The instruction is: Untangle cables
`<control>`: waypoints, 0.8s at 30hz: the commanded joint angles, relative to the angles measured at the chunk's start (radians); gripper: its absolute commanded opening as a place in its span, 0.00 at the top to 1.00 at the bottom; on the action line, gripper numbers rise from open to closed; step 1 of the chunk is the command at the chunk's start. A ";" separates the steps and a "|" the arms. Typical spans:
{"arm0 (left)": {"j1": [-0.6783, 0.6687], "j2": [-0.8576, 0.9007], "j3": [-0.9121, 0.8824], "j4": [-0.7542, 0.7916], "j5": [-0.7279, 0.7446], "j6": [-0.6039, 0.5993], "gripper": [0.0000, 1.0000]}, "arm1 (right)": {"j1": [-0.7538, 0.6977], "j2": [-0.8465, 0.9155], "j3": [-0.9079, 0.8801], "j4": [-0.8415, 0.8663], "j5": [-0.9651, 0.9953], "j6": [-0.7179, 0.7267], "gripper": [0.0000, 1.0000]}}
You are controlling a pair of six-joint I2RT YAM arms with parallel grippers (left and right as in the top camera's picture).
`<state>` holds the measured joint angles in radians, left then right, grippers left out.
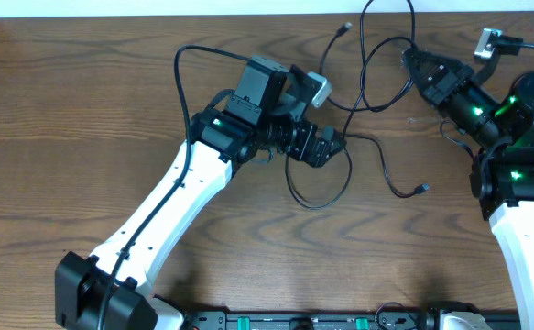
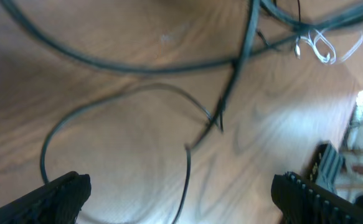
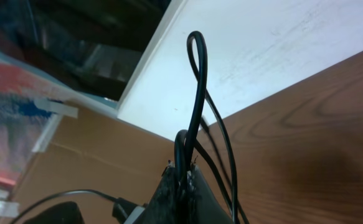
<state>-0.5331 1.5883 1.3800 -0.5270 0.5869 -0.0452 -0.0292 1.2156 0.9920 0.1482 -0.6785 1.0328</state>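
Gripping a doubled black cord in my right pincer (image 1: 411, 60), I am holding the jaws shut tight on it above the far side of the table (image 1: 83, 110) — the right wrist view is showing the loop (image 3: 198, 93) standing up out of the closed jaws. My left pincer (image 1: 332, 147) is hanging with its jaws spread wide, holding nothing, over the rest of the cables (image 1: 317, 206), which are lying tangled mid-table between the two arms.

Risk: if I am pulling with the right while the crossing (image 2: 217, 121) under the left is lying unpinned, the knot is likely tightening, not opening, and the whole bundle is dragging along. Closing the left on two strands at once would be causing the same fault.

Count: two pincers; two plug ends showing from overhead, the far plug (image 1: 343, 28) and the near plug (image 1: 421, 189); one thin white strand (image 2: 321, 48) in the left wrist view. Black cords are crossing too much — I cannot tell whether there are two or three.
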 commanded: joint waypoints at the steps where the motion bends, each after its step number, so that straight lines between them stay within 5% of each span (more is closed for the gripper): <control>1: -0.024 -0.011 -0.002 0.040 -0.047 -0.053 0.02 | 0.005 -0.003 0.007 0.021 0.014 0.084 0.99; 17: -0.060 0.000 -0.002 0.149 -0.049 -0.036 0.02 | 0.035 -0.003 0.007 0.193 -0.090 0.254 0.99; 18: -0.060 0.000 -0.002 0.153 -0.049 -0.036 0.06 | 0.038 -0.003 0.007 0.193 -0.087 0.254 0.99; 20: -0.061 0.000 -0.002 0.154 -0.049 -0.035 0.47 | 0.037 -0.003 0.007 0.192 -0.074 0.253 0.99; 23: -0.062 0.000 -0.002 0.143 -0.049 -0.035 0.92 | 0.037 -0.003 0.007 0.192 -0.053 0.253 0.99; 24: -0.062 0.000 -0.002 0.140 -0.049 -0.035 0.92 | 0.037 -0.003 0.007 0.192 -0.047 0.245 0.99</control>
<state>-0.5911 1.5883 1.3800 -0.3809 0.5434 -0.0803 0.0044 1.2167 0.9909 0.3351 -0.7498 1.2743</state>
